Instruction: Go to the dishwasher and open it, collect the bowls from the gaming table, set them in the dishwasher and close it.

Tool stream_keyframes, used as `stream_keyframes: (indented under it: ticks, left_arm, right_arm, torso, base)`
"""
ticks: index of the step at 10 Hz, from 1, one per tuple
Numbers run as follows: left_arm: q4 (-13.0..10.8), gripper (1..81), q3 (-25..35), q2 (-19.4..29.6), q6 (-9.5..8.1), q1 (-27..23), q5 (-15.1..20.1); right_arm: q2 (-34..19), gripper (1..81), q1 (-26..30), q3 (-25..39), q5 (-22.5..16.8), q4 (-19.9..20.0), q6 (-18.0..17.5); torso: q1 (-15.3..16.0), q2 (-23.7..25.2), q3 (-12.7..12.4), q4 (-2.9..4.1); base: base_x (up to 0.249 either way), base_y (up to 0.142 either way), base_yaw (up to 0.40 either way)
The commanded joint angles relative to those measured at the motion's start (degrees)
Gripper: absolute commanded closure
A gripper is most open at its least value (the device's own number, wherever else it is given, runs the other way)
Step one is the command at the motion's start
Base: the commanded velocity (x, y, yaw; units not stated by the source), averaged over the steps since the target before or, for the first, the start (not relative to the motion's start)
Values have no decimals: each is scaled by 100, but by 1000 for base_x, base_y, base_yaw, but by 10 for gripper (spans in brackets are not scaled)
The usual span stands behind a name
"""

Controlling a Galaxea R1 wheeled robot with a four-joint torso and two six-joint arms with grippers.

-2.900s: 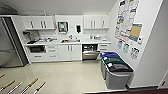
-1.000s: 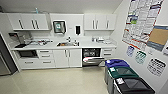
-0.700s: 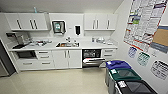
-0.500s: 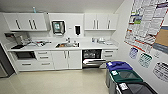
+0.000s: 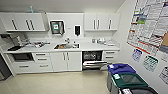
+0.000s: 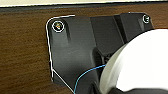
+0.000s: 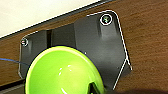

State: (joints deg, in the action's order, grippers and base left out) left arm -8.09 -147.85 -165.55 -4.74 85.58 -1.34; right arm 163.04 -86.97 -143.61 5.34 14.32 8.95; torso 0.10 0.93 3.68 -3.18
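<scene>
Kitchenette, seen from above and in front.

- Back wall: white, with white upper cabinets (image 5: pixel 23 22) at 10 o'clock and a second set (image 5: pixel 101 21) at 1 o'clock, all with dark bar handles.
- Between the two sets: a steel-framed dispenser (image 5: pixel 57 27) and a small dark dispenser (image 5: pixel 77 30), both wall-mounted.
- Worktop (image 5: pixel 87 46): white, running the width of the wall, with an inset sink (image 5: pixel 66 46) near centre and small clutter at 9 o'clock.
- Base units: white drawers (image 5: pixel 41 61) and doors (image 5: pixel 65 60).
- Floor (image 5: pixel 57 83): pale cream, glossy.
- Right wall: posters and notices (image 5: pixel 149 26) at 2 o'clock.
- Bins at 5 o'clock: one blue-lidded (image 5: pixel 119 68), one green-lidded (image 5: pixel 129 80).
- Lighting: even, diffuse.
</scene>
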Motion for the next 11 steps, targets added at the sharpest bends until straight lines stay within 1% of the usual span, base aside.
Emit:
stream_keyframes:
  ticks: [1, 3, 11]
  left_arm:
    - [18, 811, 19, 48, -9, -239, 284]
    - [18, 811, 19, 48, -18, -239, 292]
    - [27, 811, 19, 57, -18, -239, 292]
  right_arm:
    - [-93, 811, 253, 0, -332, -44, 10]
    - [-85, 811, 254, -9, -332, -44, 10]
    - [-85, 811, 262, -17, -332, -52, 10]
  torso:
    - [0, 0, 0, 0]
    - [4, -2, 0, 0]
    - [0, -2, 0, 0]
  base:
    - [164, 0, 0]
    - [158, 0, 0]
    - [113, 0, 0]
